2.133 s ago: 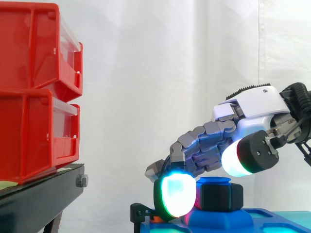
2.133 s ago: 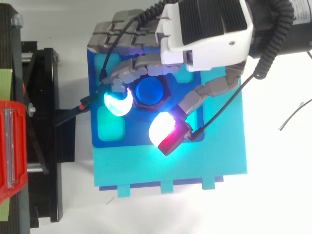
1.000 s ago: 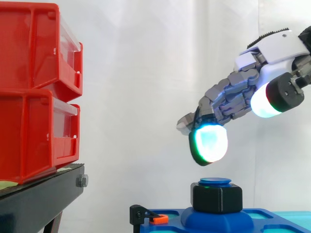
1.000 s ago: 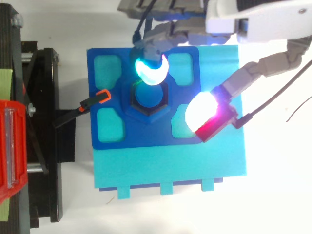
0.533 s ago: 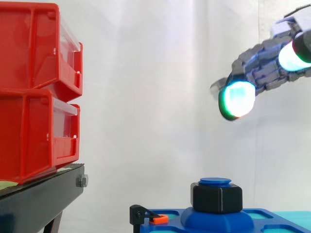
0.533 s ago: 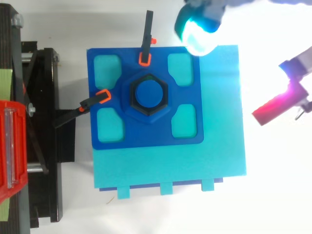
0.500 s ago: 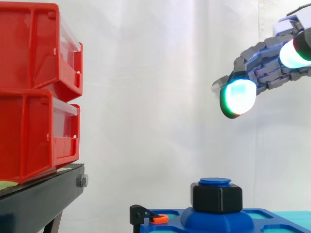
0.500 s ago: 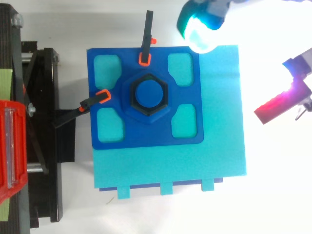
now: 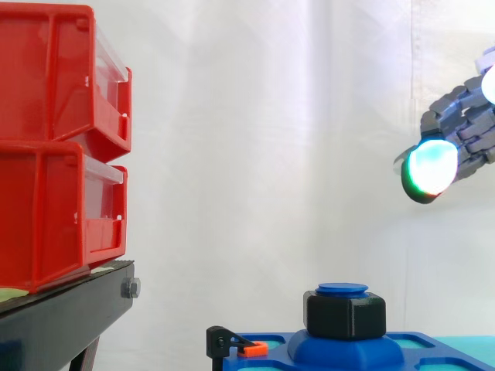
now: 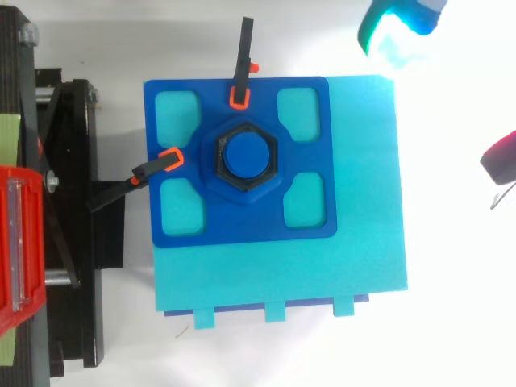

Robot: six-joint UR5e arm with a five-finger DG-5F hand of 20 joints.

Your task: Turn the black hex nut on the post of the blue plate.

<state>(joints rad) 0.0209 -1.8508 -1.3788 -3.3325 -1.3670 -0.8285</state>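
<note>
The black hex nut point(image 9: 345, 315) sits on the blue post point(image 10: 245, 153) at the middle of the blue plate point(image 10: 242, 227), with nothing touching it. My hand point(image 9: 466, 125) hangs high at the right edge of the side view, well above and to the right of the nut. Its fingers are spread and relaxed and hold nothing. One glowing cyan-green fingertip point(image 9: 429, 171) points left. In the top view a cyan fingertip point(image 10: 397, 29) lies beyond the plate's far right corner, and a magenta pad point(image 10: 501, 163) is at the right edge.
The blue plate lies on a teal base point(image 10: 363, 242). Two black clamps with orange tips point(image 10: 239, 90) point(image 10: 158, 164) grip the plate's far and left edges. Stacked red bins point(image 9: 54, 147) stand on a black stand point(image 9: 66, 313) at the left.
The hand let go of the nut and has risen and drawn back to the right, away from the plate. The nut stays on the post.
</note>
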